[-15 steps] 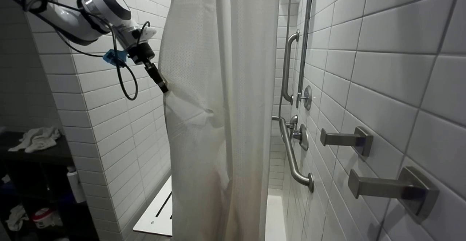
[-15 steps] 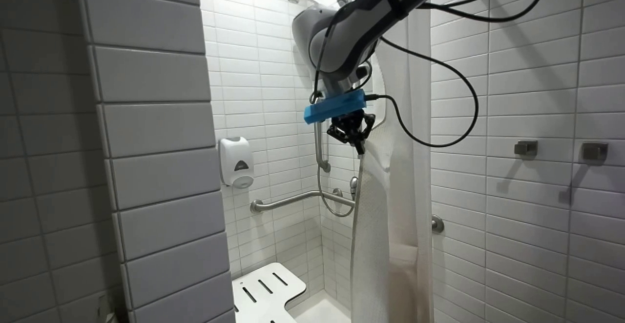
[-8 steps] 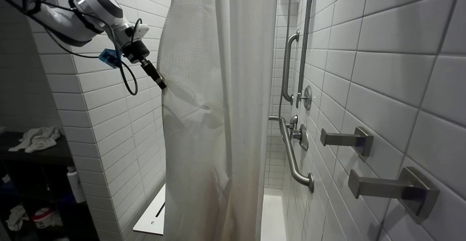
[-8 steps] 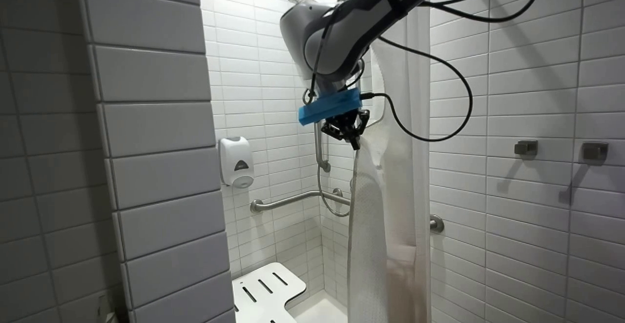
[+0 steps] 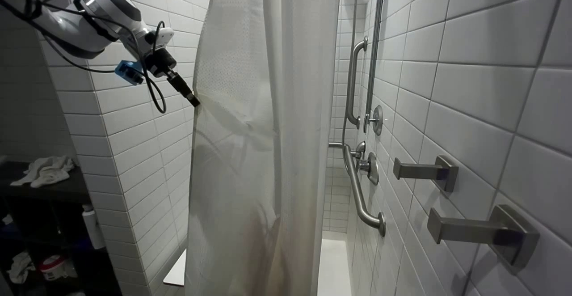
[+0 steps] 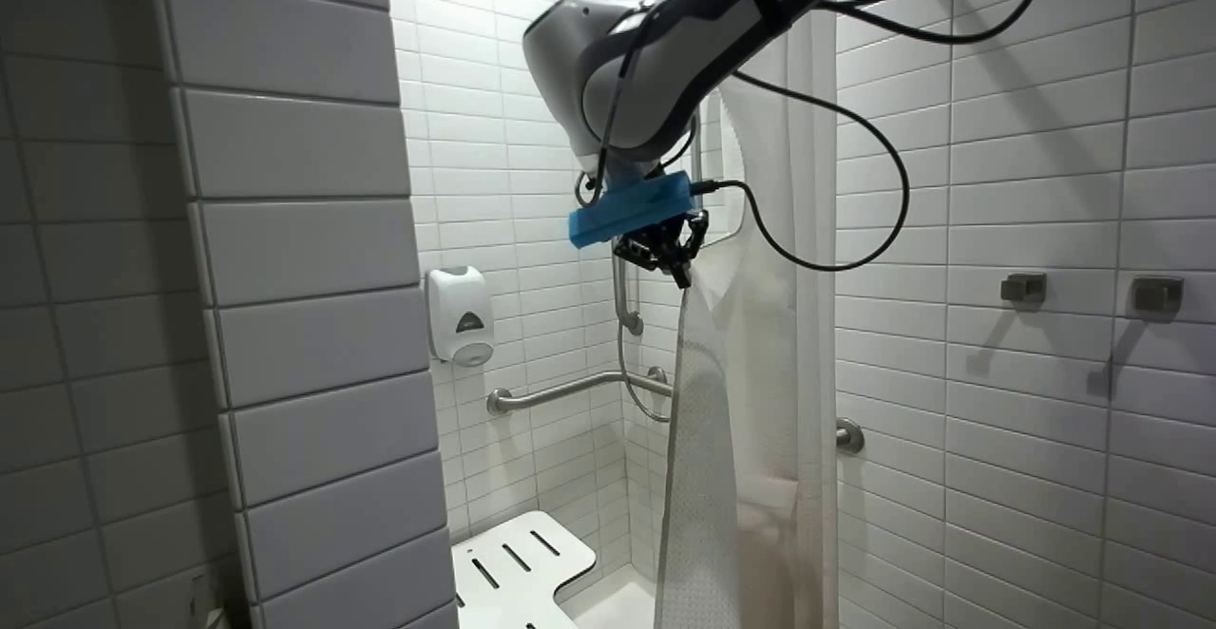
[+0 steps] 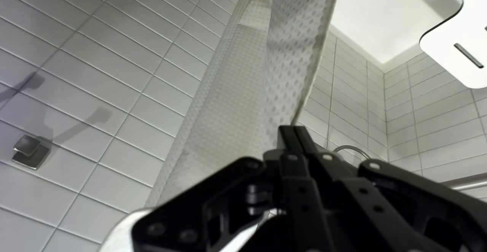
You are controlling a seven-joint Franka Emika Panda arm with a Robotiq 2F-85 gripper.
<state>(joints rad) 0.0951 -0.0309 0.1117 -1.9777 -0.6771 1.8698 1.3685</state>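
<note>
A whitish, dotted-weave shower curtain (image 5: 250, 77) hangs in tall folds; it also shows in an exterior view (image 6: 698, 439) and in the wrist view (image 7: 232, 103). My gripper (image 5: 195, 103) is at the curtain's free side edge, also in an exterior view (image 6: 683, 280). In the wrist view my gripper (image 7: 294, 127) has its black fingers closed together, with the curtain's hemmed edge running into their tips. Creases spread across the cloth from the held point. The small piece of cloth between the fingers is hidden.
A white slotted seat (image 6: 518, 553) is low by the wall. A soap dispenser (image 6: 462, 315) and grab bar (image 6: 560, 390) are on the tiles. A tiled wall corner (image 6: 313, 277) juts out. Two metal hooks (image 5: 422, 170) stick out opposite. A loose cable (image 6: 893, 154) loops from the arm.
In both exterior views my gripper has moved left and slightly up, drawing the curtain's edge with it. The curtain covers more of the seat in an exterior view.
</note>
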